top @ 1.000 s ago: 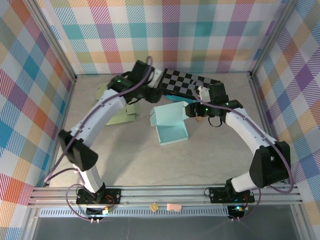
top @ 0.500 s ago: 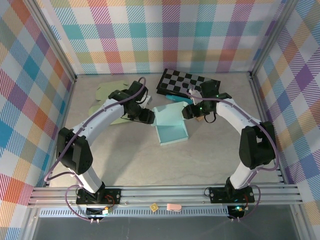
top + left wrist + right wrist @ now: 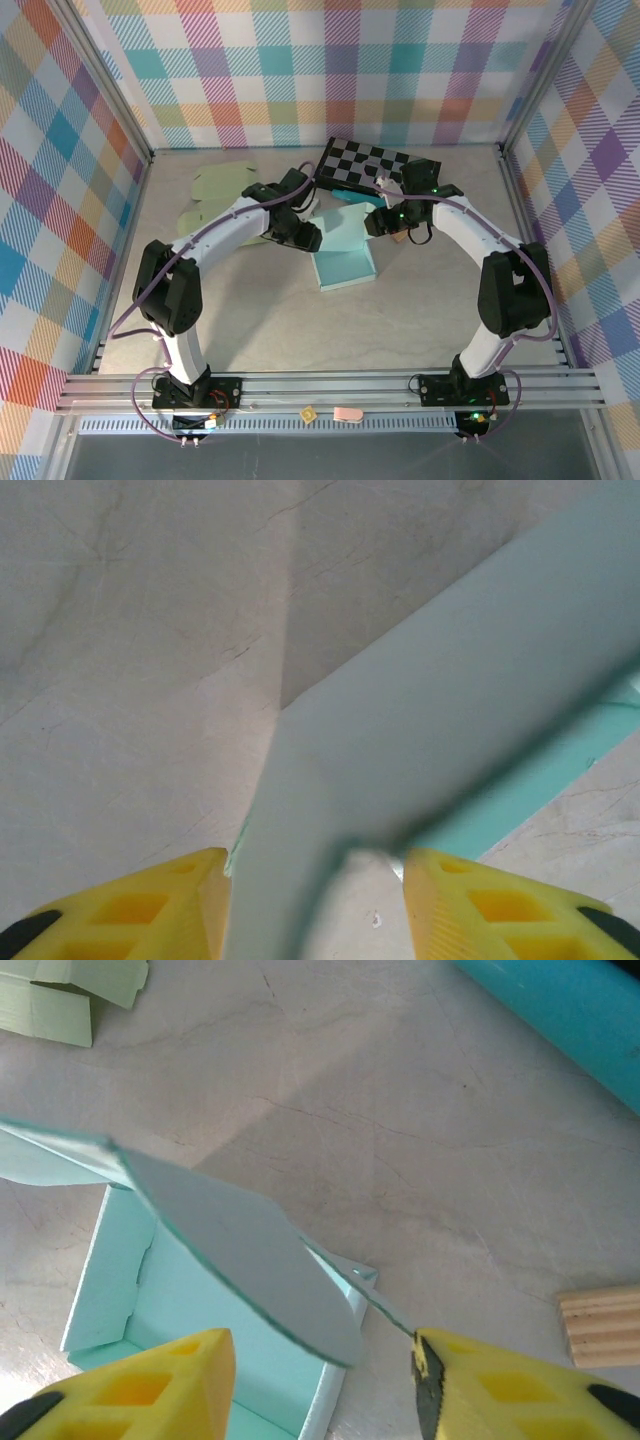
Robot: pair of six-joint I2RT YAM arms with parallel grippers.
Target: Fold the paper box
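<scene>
A teal paper box (image 3: 345, 268) is seen at the middle of the table (image 3: 250, 320), its flap raised at its 12 o'clock edge. The left gripper (image 3: 308, 238) is placed at the flap's 9 o'clock side, the right gripper (image 3: 376, 224) at 3 o'clock. A checkerboard (image 3: 365, 160) is laid beyond at 12 o'clock, pale green sheets (image 3: 215, 188) at 10 o'clock.

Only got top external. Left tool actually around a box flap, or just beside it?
Observer: Around it. In the left wrist view a teal panel runs between the left tool's fingers, with the jaws open and not pinching.
Operator: Right side?
Observer: Same there. In the right wrist view a rounded flap sits between the right tool's fingers, above the open box, and the jaws are apart.
</scene>
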